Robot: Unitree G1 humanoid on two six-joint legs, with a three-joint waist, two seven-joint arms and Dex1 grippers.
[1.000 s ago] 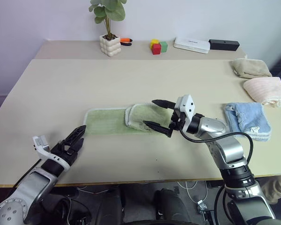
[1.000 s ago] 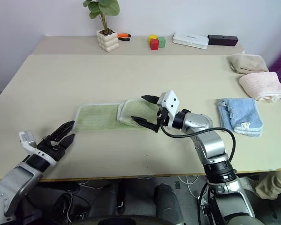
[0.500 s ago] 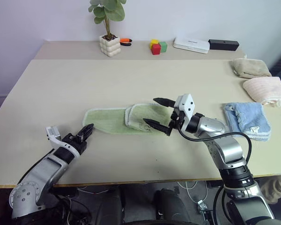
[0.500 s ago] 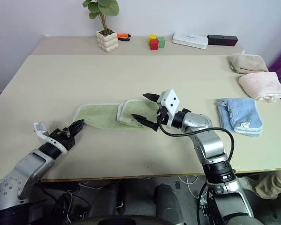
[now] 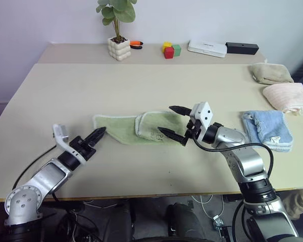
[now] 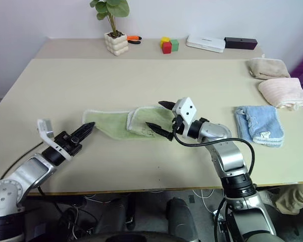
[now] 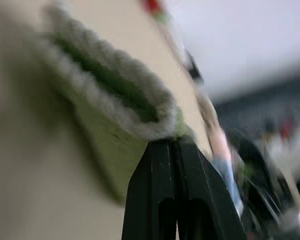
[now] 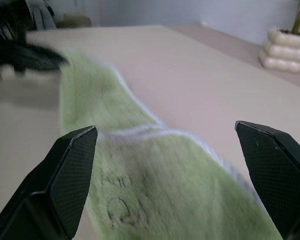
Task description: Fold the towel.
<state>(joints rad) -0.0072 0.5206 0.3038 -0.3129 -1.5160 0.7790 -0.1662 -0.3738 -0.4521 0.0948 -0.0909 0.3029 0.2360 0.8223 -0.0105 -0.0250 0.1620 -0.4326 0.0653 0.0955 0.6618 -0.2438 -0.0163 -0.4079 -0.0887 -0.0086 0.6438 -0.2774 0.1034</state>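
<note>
- My left tool has its two black fingers pressed together, pinching the corner of the towel.
- My left arm reaches in low from the near left edge, forearm angled toward the middle.
- My right tool stands with its fingers spread wide, one above the other, holding nothing.
- My right arm bends at the elbow, wrist turned inward.

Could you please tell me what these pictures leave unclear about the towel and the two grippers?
- Left wrist view: the left gripper is shut at the towel edge; blur hides how much cloth it pinches.
- Right wrist view: the towel's dark mark is too blurred to read.
- Head views: the towel's folded-under layer is covered.
</note>
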